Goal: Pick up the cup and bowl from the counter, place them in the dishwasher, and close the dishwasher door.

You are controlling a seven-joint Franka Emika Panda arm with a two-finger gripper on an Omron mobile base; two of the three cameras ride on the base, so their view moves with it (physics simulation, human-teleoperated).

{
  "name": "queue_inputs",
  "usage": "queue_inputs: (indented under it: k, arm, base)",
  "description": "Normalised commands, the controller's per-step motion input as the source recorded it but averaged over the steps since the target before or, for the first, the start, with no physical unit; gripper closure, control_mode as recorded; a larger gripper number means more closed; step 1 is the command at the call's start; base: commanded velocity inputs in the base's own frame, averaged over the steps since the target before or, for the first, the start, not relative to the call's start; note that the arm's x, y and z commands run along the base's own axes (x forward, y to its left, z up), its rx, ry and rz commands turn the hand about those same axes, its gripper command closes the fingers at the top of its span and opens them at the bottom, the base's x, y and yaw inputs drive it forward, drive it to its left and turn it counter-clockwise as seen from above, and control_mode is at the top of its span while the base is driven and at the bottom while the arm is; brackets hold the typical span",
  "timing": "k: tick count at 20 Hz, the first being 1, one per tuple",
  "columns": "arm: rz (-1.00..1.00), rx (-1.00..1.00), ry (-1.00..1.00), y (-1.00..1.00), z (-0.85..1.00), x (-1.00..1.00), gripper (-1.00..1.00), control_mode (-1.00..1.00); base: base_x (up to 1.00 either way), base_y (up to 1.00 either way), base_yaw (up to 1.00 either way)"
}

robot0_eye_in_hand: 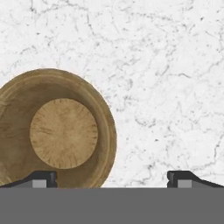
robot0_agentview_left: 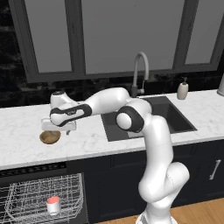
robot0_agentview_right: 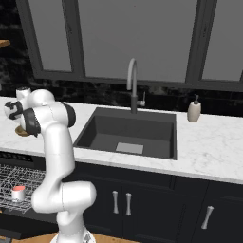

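Observation:
The golden-brown bowl (robot0_agentview_left: pixel 50 137) (robot0_agentview_right: pixel 21 131) rests on the white marble counter (robot0_agentview_left: pixel 17 131), left of the sink. My gripper (robot0_agentview_left: pixel 59 132) hovers just above it, pointing down, open and holding nothing. In the hand view the gripper (robot0_eye_in_hand: pixel 112 179) straddles the bowl's (robot0_eye_in_hand: pixel 57 131) rim: one fingertip (robot0_eye_in_hand: pixel 43 178) is over the bowl's inside, the other over bare counter (robot0_eye_in_hand: pixel 166 87). The white cup (robot0_agentview_left: pixel 53 204) (robot0_agentview_right: pixel 18 192) with a red top stands in the wire rack (robot0_agentview_left: pixel 26 192) of the open dishwasher (robot0_agentview_left: pixel 33 169) below the counter.
A dark sink (robot0_agentview_left: pixel 166 116) with a curved faucet (robot0_agentview_left: pixel 140 72) lies right of the bowl. A beige soap dispenser (robot0_agentview_left: pixel 182 89) stands at the back right. Dark cabinets (robot0_agentview_right: pixel 123 199) run under the counter. My arm (robot0_agentview_left: pixel 144 131) crosses in front of the sink.

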Motion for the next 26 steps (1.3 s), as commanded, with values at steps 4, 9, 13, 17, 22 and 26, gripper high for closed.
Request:
queue_inputs:
  k: [4,9,13,17,22,26]
  arm:
    - [-0.06,0.00,-0.01,0.08,-0.18,0.13,-1.00,-1.00]
    - [-0.07,0.00,0.00,0.22,-0.26,0.19,-1.00,-1.00]
    - [-0.05,0.00,0.00,0.10,-0.24,0.06,-1.00,-1.00]
    - [-0.04,0.00,0.00,0.12,-0.23,0.00,-1.00,-1.00]
    - [-0.04,0.00,0.00,0.24,-0.20,0.12,1.00,-1.00]
    - [-0.02,0.00,0.00,0.07,-0.08,0.00,1.00,-1.00]
  base:
    - [0.00,0.00,0.00]
    - [0.00,0.00,0.00]
    - [0.00,0.00,0.00]
    - [0.00,0.00,0.00]
    - [0.00,0.00,0.00]
    - [0.00,0.00,0.00]
